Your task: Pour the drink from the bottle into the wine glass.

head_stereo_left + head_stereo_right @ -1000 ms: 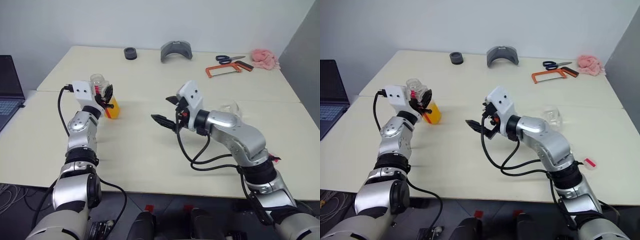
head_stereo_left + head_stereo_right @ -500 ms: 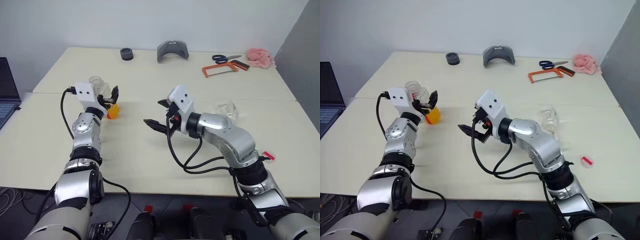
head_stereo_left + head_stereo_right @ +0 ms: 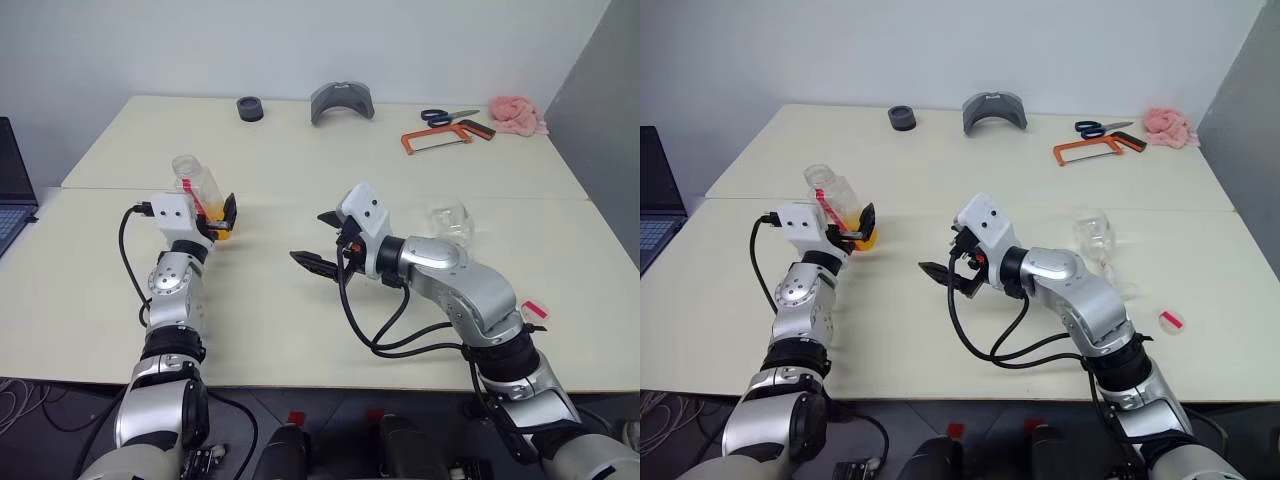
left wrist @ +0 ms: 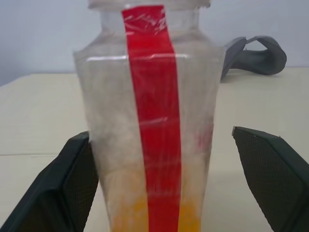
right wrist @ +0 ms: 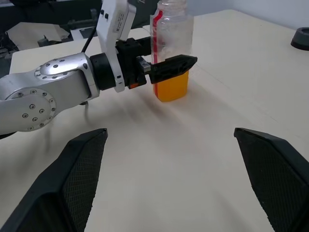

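Left side first. Your left pincer (image 3: 218, 216) stands spread, with the bottle (image 3: 200, 193) upright on the worktop (image 3: 300, 320) between its fingers. In the left wrist view one finger (image 4: 72, 188) lies against the bottle's side while the other (image 4: 270, 179) stands clear, so nothing is pinched. The drink (image 3: 862, 238) fills only the bottom of the bottle, and no cap sits on its neck.

Judged step: let go of the bottle, now set down, and draw the left pincer back. Keep the fingers open and back them straight off the bottle, as the contact now is one-sided and a closure from here may push the bottle sideways or tip it.

Centre. Your right pincer (image 3: 318, 242) hangs above bare worktop, fingers spread wide and carrying nothing. It points towards the bottle but stands well apart from it.

Right side. The wine glass (image 3: 450, 220) stands beyond the right forearm, well apart from the bottle and from both pincers. Its bowl looks empty.
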Available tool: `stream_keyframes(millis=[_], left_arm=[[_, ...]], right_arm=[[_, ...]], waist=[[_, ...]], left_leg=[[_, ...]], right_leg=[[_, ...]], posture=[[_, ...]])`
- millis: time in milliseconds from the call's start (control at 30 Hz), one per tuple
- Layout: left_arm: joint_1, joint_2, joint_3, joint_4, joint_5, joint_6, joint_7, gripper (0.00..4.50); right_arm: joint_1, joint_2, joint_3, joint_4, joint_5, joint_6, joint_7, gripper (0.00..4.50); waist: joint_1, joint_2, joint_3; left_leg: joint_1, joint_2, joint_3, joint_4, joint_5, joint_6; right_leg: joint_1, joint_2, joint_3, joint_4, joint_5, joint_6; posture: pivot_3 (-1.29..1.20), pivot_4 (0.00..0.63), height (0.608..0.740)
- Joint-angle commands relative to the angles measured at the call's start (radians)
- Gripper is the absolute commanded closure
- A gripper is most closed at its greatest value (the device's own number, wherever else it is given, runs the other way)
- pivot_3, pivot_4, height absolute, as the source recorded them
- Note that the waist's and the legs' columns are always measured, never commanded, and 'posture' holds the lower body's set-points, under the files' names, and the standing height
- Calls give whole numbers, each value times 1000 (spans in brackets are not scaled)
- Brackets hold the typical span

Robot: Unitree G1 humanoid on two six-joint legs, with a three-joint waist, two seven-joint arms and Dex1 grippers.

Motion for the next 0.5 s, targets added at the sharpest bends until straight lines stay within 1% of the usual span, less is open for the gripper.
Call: stream_keyframes(millis=[33,200,500], left_arm=[[40,12,-1,-86,9,30,22,28],[106,14,-5,-158,16,76,36,28],[263,12,-11,-364,-9,195,2,28]], right_arm=[[18,-7,-13,-61,17,11,13,0],[39,-27,-19,-83,17,25,24,0],[112,-73,-112,-171,67,115,1,0]], waist=[[0,0,0],[0,0,0],[4,0,0]], left_leg=[[0,0,0,0,0,0],[0,0,0,0,0,0],[0,1,0,0,0,0]], right_leg=[[0,0,0,0,0,0],[0,0,0,0,0,0],[0,0,0,0,0,0]], posture=[[0,150,740],[0,150,740],[0,150,740]])
